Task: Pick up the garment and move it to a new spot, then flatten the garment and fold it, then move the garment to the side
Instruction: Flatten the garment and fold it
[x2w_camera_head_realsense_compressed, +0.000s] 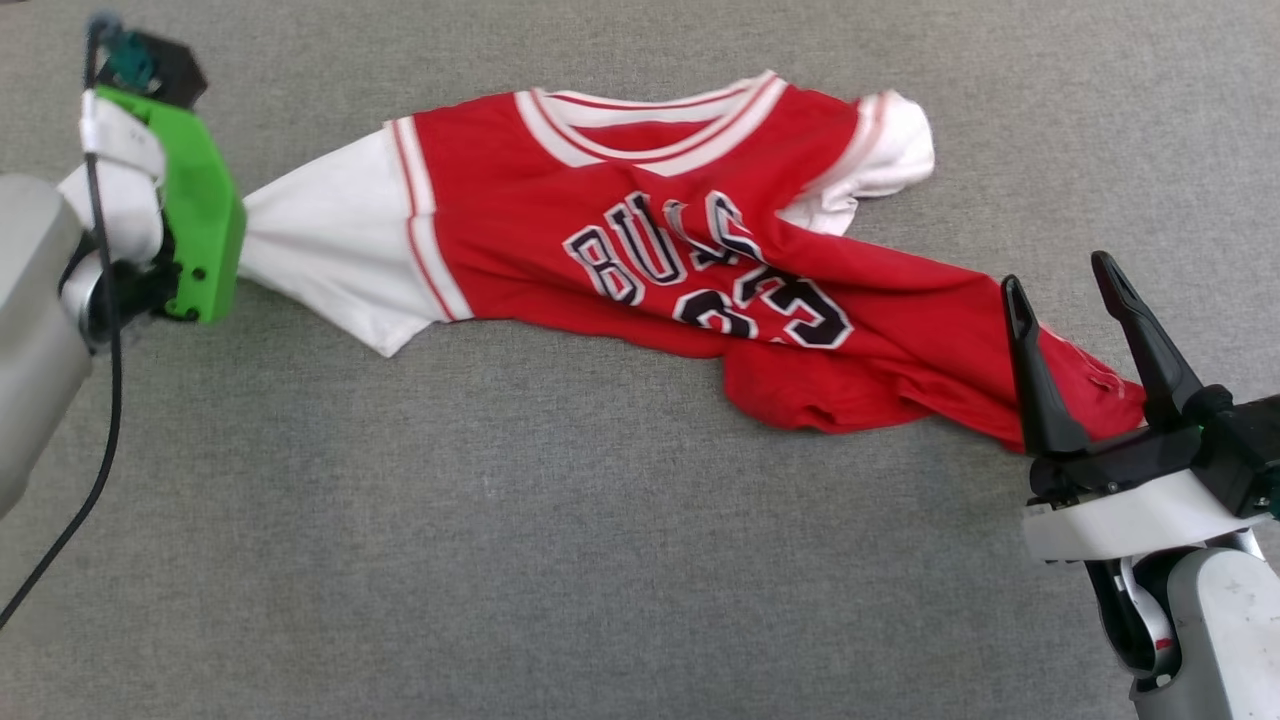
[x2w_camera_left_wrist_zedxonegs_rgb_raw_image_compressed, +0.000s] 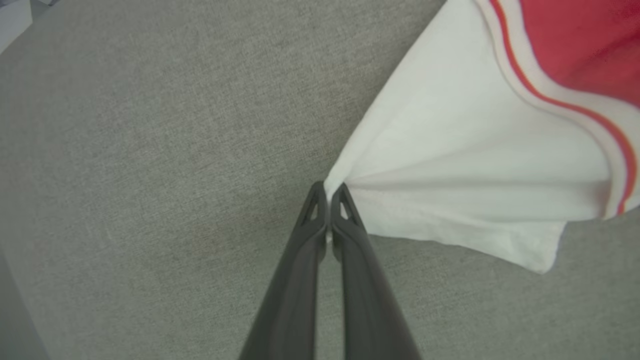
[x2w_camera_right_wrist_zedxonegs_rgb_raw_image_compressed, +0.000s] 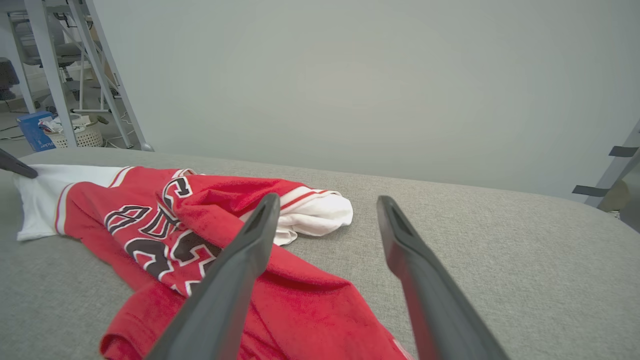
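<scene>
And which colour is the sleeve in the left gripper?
White sleeve, red-striped trim; clearest in the left wrist view.

- On the chest of the garment (x2w_camera_head_realsense_compressed: 520, 210), black capitals outlined in white begin "BUL"; a fold creases the last letters.
- Below them stands a large black "23", the "2" partly tucked into a fold.
- A blue box (x2w_camera_right_wrist_zedxonegs_rgb_raw_image_compressed: 32, 131) carries white print too small to read.
</scene>
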